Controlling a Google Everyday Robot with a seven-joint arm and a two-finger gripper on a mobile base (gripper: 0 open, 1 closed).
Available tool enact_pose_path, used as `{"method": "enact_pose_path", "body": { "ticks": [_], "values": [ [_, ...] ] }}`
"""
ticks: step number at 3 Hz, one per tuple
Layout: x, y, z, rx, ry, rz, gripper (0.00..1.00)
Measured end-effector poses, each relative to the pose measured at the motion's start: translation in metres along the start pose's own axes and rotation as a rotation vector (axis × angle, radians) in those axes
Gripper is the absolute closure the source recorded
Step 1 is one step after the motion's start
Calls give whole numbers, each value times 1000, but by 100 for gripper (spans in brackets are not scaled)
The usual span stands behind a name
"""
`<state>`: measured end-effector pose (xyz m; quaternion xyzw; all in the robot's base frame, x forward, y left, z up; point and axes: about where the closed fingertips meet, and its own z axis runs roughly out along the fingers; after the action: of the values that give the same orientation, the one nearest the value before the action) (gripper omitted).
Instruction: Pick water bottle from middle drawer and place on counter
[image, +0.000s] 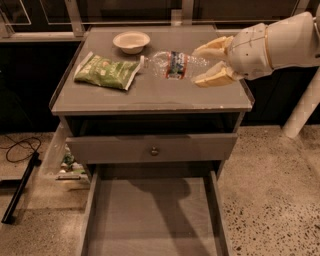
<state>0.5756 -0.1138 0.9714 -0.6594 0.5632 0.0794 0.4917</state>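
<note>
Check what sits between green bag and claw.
Camera view: only the water bottle, held sideways in the claw over the counter, cap toward the green bag.

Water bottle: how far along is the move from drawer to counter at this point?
Done: the water bottle is out of the middle drawer, whose floor lies bare. In hand: the gripper, at the counter's right side, is shut on the bottle, holding it sideways over the counter, cap toward the green bag. Left: set it down and let go.
</note>
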Motion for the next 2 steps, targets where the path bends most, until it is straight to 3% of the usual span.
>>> {"method": "enact_pose_path", "body": {
  "ticks": [1, 2],
  "values": [
    [10, -27, 6, 7, -13, 12, 100],
    [36, -67, 29, -7, -40, 64, 100]
  ]
}}
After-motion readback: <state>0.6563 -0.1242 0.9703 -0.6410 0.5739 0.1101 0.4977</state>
